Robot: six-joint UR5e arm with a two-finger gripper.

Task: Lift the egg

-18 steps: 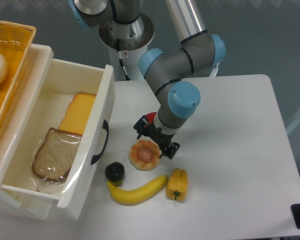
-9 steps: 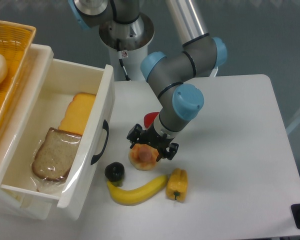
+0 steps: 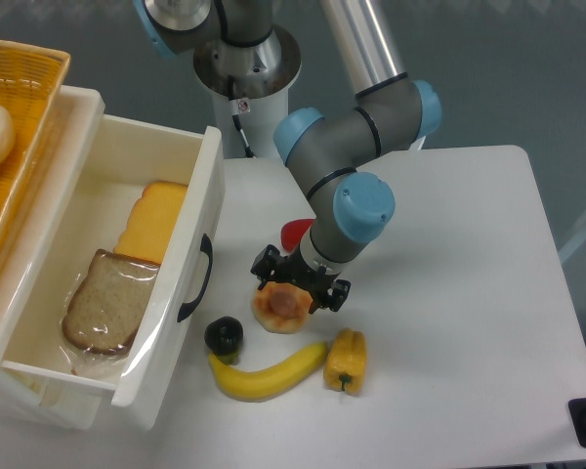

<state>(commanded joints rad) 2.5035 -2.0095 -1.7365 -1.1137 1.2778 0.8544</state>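
The egg (image 3: 279, 309) is a round toy with a scalloped tan rim and a pinkish centre, lying on the white table (image 3: 449, 254) just above the banana. My gripper (image 3: 299, 281) points down right over its upper half. One dark finger (image 3: 265, 265) stands at the egg's left and the other at its right. The jaws are open and straddle the egg, and its top edge is hidden beneath them.
A banana (image 3: 268, 372), a yellow pepper (image 3: 346, 361) and a black round piece (image 3: 224, 335) lie just below the egg. A red piece (image 3: 294, 233) peeks out behind the wrist. The open white drawer (image 3: 196, 256) with bread and cheese stands left, beside a yellow basket (image 3: 20, 107).
The gripper turned and came down from beside the egg's upper right until it straddled the egg. In the last half second it barely shifted.
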